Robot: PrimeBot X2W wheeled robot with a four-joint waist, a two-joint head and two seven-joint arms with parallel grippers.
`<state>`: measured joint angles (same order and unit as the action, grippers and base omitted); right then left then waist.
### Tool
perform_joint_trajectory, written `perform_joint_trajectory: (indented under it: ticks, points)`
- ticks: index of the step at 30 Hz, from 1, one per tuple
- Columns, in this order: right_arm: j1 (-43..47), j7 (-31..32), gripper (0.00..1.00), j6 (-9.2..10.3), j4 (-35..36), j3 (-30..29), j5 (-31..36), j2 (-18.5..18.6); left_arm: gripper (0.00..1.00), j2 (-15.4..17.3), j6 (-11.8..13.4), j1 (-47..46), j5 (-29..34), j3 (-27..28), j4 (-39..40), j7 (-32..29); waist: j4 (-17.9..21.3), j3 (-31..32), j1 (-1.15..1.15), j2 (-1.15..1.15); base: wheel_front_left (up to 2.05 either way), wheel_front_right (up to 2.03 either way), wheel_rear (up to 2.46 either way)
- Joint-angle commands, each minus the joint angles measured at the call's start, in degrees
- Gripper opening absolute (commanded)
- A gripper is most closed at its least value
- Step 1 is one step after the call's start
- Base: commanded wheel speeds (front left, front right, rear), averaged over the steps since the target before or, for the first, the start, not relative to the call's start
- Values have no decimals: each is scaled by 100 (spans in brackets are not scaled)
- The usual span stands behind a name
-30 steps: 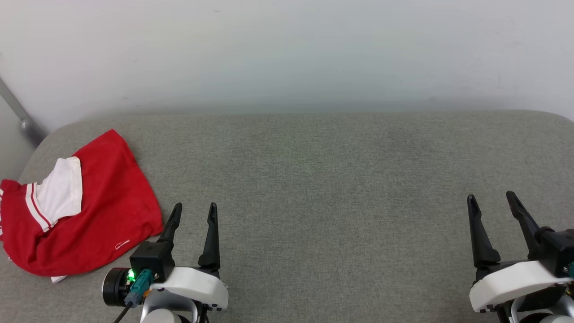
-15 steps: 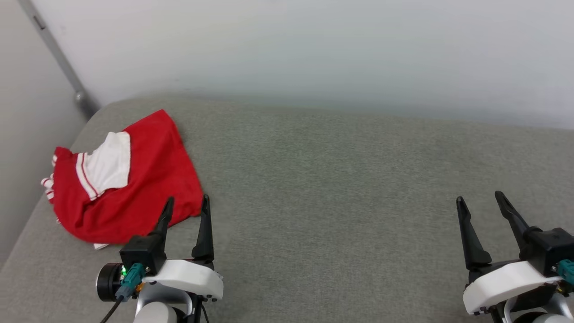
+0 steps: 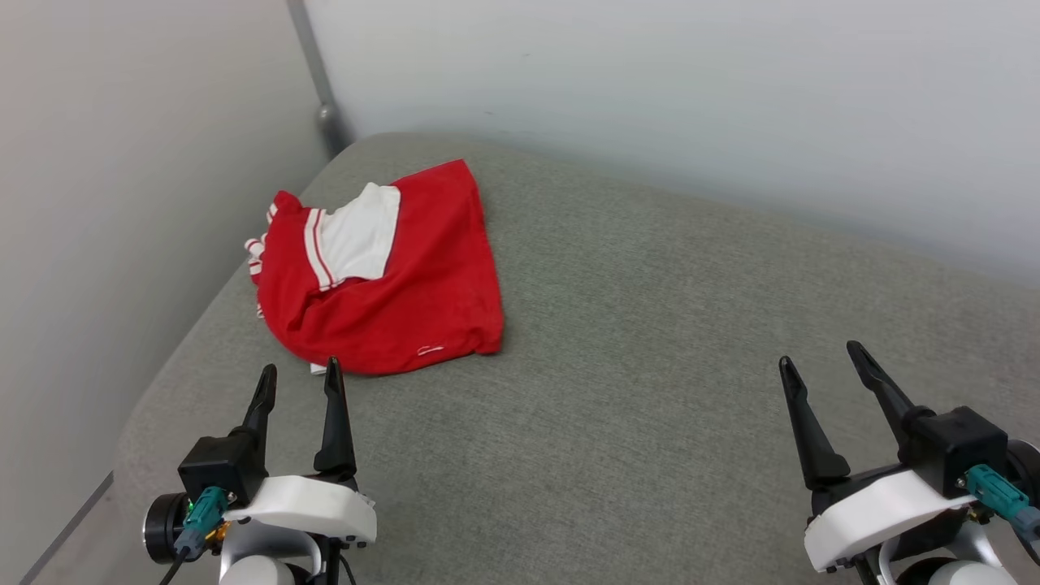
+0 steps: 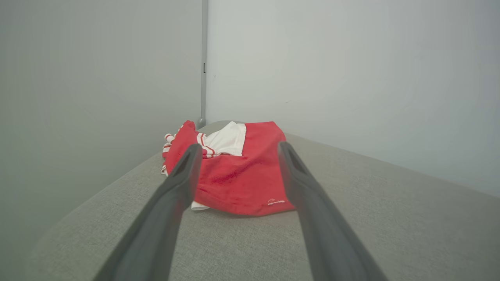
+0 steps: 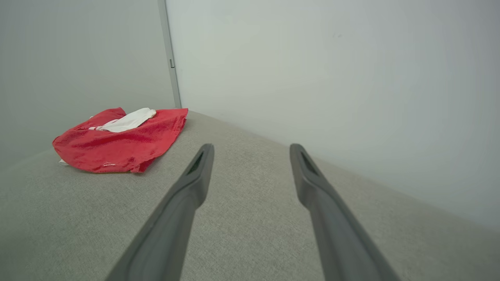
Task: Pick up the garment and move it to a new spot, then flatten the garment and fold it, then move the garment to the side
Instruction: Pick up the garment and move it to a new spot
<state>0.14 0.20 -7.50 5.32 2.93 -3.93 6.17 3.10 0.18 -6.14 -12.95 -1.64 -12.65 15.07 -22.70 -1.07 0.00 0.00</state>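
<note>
The garment (image 3: 390,284) lies bunched in the far left corner of the grey worktop (image 3: 650,366), so the left pincer (image 3: 300,366), spread wide like the right pincer (image 3: 818,353), should pinch its near edge.

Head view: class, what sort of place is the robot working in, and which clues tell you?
Probably a bare indoor test corner rather than a lived-in room: a grey fabric-covered surface set against plain pale walls, a metal pole in the corner, and a crumpled garment lying on it.
</note>
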Motion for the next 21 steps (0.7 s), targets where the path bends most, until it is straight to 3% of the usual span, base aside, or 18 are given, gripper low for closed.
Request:
perform_joint_trajectory:
  ticks: [1, 10, 21]
  points:
    - [-63, -17, 100, 2, -14, 22, -9, 33, 100, -8, -4, 43, -8, 1, 20, 16, -236, -21, 0, 0, 0, 0, 0]
    - [-123, -32, 100, 2, -36, 48, -50, 53, 100, -16, -50, 54, 31, 44, 6, 16, -499, -16, 0, 0, 0, 0, 0]
    - [-177, 19, 100, 2, 12, -1, -48, 53, 100, 79, -71, -450, 126, 84, -115, 14, -320, -175, 0, 0, 0, 0, 0]
